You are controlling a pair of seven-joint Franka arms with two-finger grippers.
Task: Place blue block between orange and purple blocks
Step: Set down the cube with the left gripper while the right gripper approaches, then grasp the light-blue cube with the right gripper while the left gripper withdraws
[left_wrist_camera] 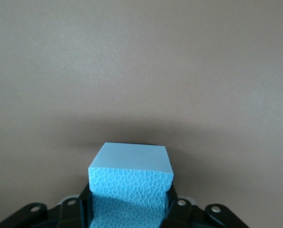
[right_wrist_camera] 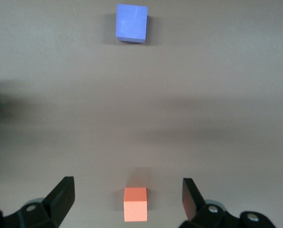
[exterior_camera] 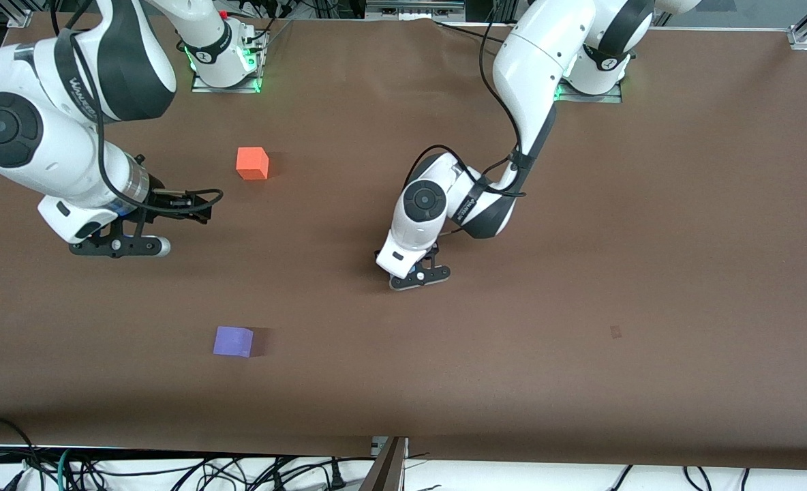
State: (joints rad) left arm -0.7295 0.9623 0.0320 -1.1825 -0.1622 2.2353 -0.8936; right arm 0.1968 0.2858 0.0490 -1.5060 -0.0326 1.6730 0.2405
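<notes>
The left gripper clamps the sky-blue matte foam cube; the gap between the orange cube and the violet-purple cube lies toward the right arm's end, where the right gripper waits open.

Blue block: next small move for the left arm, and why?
Probably set it down about where it is. The left gripper is shut on the blue block, while the bare gap between the orange block and the purple block lies toward the right arm's end.
</notes>
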